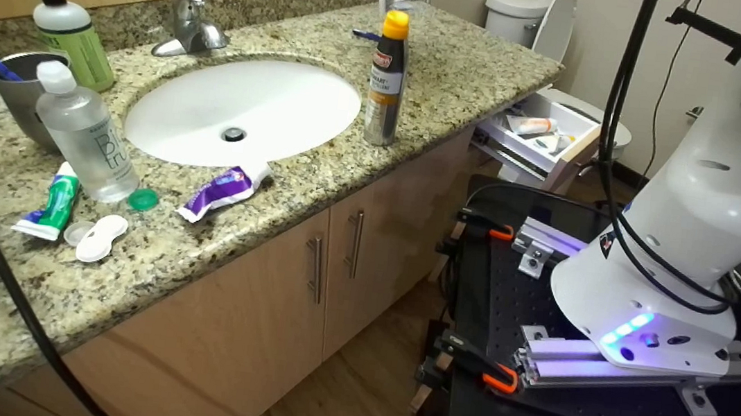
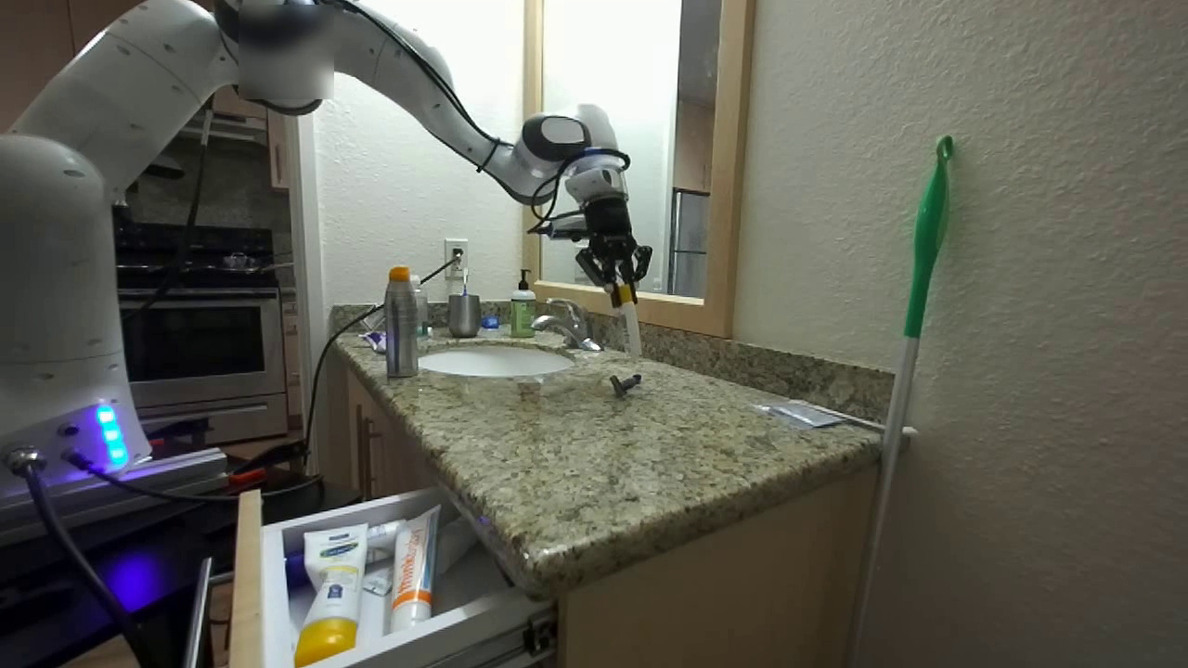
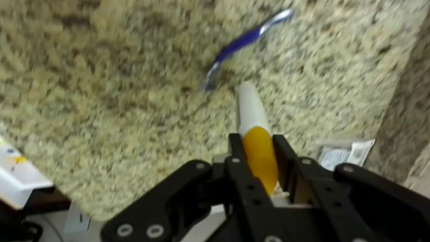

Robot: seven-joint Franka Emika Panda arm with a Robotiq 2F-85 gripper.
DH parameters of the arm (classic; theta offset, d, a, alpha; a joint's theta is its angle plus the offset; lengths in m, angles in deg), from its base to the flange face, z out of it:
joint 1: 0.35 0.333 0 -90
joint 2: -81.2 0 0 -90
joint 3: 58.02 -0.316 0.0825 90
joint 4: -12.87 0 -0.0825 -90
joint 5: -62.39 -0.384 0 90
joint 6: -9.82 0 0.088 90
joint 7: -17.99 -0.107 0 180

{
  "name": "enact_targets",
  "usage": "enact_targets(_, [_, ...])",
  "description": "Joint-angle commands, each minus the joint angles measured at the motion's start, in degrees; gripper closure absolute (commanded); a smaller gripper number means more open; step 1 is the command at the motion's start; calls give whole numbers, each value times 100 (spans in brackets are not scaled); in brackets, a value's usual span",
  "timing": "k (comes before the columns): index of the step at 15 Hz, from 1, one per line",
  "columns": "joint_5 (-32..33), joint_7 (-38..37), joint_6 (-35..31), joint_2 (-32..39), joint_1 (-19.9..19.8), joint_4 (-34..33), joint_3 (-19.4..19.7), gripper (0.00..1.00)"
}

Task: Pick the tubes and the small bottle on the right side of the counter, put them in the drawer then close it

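Small white-and-yellow bottle [image 3: 257, 135] is hanging in the black two-finger gripper [image 3: 258, 143], narrowly parted jaws clamping its yellow end, right of the white oval sink [image 1: 178, 116]

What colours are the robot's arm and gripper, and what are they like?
The arm is white with smooth, rounded parts. Black cables run along it, and a short row of blue lights shines on its base. The gripper is black, with two fingers and shiny round screws.
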Motion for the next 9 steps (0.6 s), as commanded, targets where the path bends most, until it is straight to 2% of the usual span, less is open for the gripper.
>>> enact_targets(1, [861,731,737,-614,-74,391,214,93])
enact_targets(6, [1432,2034,1443,-1314,-251,1136,251,93])
enact_targets(9, [1365,2864,1879,-1611,-444,1456,216,93])
